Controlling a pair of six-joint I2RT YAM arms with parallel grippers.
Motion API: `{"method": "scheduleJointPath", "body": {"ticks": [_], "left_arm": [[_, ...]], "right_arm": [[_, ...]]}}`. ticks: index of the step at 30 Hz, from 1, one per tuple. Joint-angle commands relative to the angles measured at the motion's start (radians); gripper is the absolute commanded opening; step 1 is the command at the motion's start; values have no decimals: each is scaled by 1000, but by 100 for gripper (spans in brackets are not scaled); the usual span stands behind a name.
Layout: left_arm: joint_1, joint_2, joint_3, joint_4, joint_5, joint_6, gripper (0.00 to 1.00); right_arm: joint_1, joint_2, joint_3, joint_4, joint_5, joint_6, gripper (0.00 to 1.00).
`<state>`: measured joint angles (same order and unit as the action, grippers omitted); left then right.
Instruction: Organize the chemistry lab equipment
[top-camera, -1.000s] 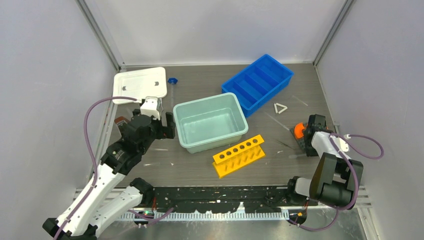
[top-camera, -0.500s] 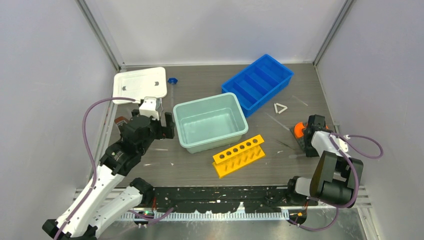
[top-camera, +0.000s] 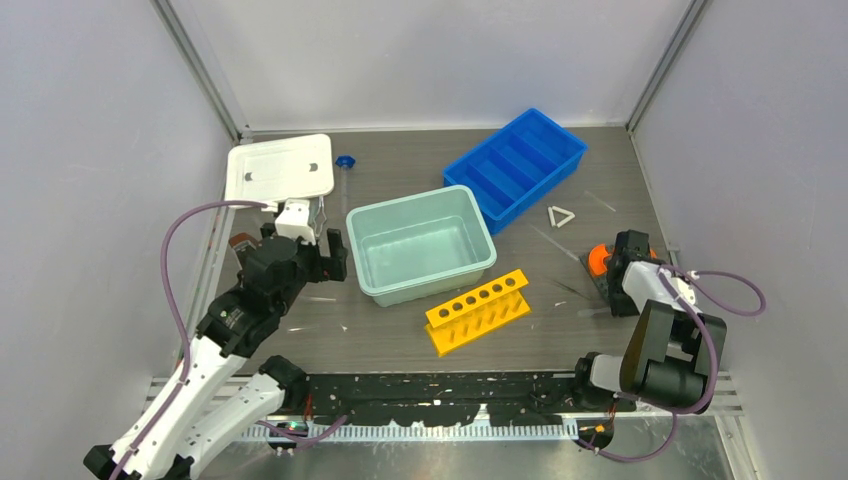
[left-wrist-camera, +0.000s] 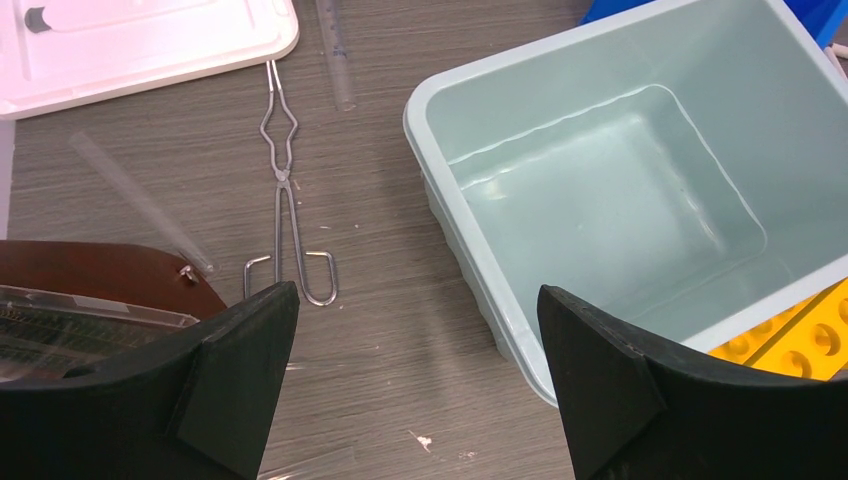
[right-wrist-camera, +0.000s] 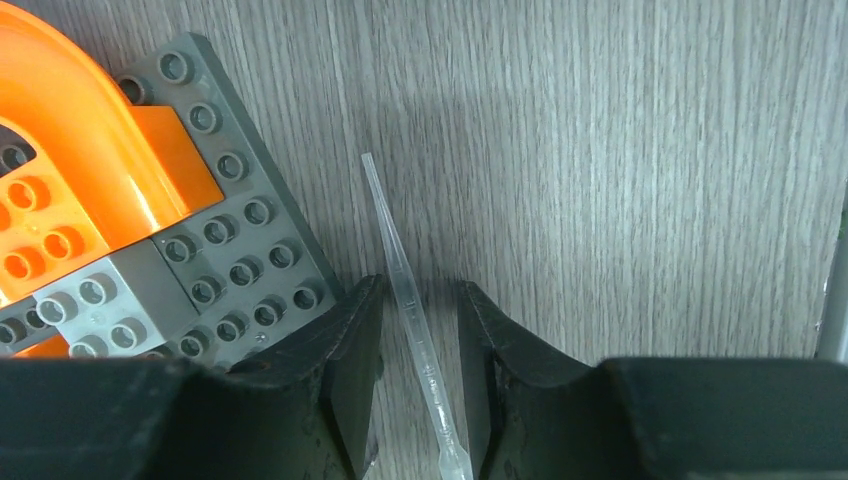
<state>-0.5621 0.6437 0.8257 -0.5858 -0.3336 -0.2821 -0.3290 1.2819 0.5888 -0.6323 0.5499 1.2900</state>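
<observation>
Right wrist: right tool (right-wrist-camera: 420, 285) half-spread astride clear tapered pipette (right-wrist-camera: 386, 225), woodgrain table (right-wrist-camera: 650, 150); left tool (left-wrist-camera: 415, 292) spread wide.

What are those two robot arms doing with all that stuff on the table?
They are tidying up lab tools. The right claw is down at the table with a thin clear pipette between its fingers, not pinched yet, right beside a grey and orange brick plate. The left claw hangs wide open and holds nothing, above the metal tongs and next to the teal tub. Nothing is in the tub yet.
</observation>
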Motion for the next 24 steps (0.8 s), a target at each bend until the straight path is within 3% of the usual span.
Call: {"method": "scheduleJointPath", "body": {"ticks": [1,4,12,21,24], "left_arm": [[-2,-18,-2,18,-24,-3,93],[-2,-19,-1,17,-24,-3,93],[-2,-36,0,14,-26,4,93],[-2,-80,-2,20,-25,5,94],[-2,-80,7,7,-35,0,94]], "right_arm": [[-1,22,-11,19,6,21,38],[-1,14,-14,19,9,11,21],[-1,-100,-4,-17,33,-44,1],[-2,-250,116,-128,65,-170,1],[-1,-285,159,-110,-7,-276,1]]}}
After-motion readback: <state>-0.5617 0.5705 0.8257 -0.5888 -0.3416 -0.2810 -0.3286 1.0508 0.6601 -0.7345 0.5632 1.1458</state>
